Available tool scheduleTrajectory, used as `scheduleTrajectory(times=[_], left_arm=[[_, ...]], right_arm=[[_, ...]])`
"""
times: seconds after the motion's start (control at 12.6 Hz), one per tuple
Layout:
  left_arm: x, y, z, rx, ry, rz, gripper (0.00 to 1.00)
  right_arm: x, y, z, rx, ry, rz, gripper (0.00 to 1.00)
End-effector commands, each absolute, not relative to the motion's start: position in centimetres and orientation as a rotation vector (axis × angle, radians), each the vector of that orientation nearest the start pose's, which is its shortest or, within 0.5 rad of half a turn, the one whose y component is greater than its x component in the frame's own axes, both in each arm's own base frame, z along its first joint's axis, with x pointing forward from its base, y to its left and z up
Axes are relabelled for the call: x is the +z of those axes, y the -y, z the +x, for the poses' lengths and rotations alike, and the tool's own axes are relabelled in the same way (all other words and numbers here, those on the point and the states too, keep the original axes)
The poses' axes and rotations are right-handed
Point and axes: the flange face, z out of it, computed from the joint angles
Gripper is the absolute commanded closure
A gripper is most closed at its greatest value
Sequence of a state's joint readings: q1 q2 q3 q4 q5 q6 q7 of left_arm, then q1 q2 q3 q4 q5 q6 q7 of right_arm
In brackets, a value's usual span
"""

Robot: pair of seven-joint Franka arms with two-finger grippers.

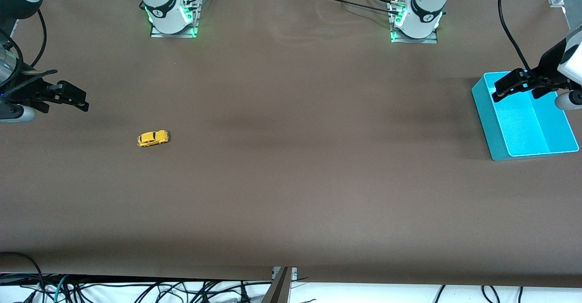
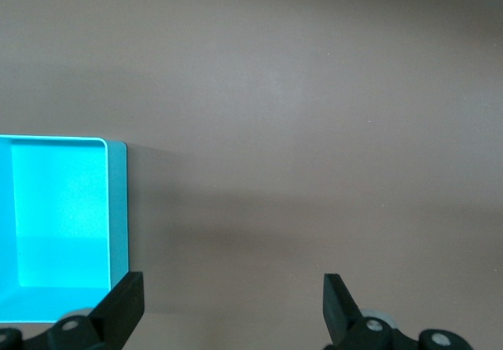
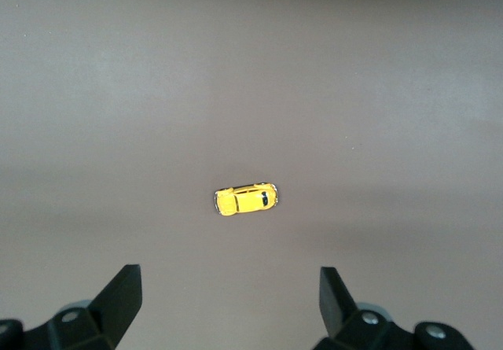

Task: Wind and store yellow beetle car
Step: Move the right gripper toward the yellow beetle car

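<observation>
No writing or brand mark is readable on anything here. At the right arm's end of the table [image 1: 291, 194], which is covered in a smooth, matte brown sheet, the right gripper [image 1: 77, 99] hangs in the air with its black fingers [image 3: 122, 295] spread wide and nothing between them. The yellow beetle car [image 1: 153, 138] sits on the brown sheet near that gripper, a little nearer to the front camera and toward the table's middle, on its wheels; it is small, glossy and rounded, with dark windows. The right wrist view shows the car [image 3: 246, 199] alone on the cloth, apart from the fingers. Well away from the car, at the left arm's end, stands a cyan bin [image 1: 485, 112], rectangular, smooth-walled plastic with rounded inner corners. The left gripper [image 1: 511, 84] hovers over the bin's rim, its fingers [image 2: 126, 303] also wide apart and holding nothing.
</observation>
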State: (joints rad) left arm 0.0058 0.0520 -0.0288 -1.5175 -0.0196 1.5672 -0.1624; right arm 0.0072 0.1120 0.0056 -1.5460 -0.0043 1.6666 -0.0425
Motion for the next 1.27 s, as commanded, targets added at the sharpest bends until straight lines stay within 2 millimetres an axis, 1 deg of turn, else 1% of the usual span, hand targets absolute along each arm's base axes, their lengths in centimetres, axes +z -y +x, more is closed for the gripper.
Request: scheduleTrajectory(times=[0.0, 0.79, 0.87, 0.95, 1.03, 1.11, 1.19], left_arm=[[62.5, 1.7, 57.5, -0.004, 0.199, -3.177, 0.0], [62.5, 1.7, 57.5, -0.004, 0.199, -3.176, 0.0], [62.5, 1.7, 57.5, -0.004, 0.199, -3.176, 0.0], [62.5, 1.7, 57.5, -0.004, 0.199, -3.176, 0.0], [62.4, 1.7, 57.5, -0.002, 0.199, -3.176, 0.0], [62.4, 1.7, 57.5, -0.002, 0.199, -3.176, 0.0], [62.5, 1.7, 57.5, -0.004, 0.199, -3.176, 0.0]], right_arm=[[58.2, -0.5, 59.5, -0.002, 0.103, -3.148, 0.0], [58.3, -0.5, 59.5, -0.007, 0.103, -3.153, 0.0], [58.2, -0.9, 59.5, -0.002, 0.101, -3.153, 0.0], [57.6, -1.6, 59.5, 0.017, 0.12, -3.153, 0.0], [57.1, -2.7, 59.7, 0.029, 0.147, -3.153, 0.0], [56.9, -3.3, 59.7, 0.036, 0.164, -3.153, 0.0], [56.0, -4.3, 59.9, 0.06, 0.193, -3.149, 0.0]])
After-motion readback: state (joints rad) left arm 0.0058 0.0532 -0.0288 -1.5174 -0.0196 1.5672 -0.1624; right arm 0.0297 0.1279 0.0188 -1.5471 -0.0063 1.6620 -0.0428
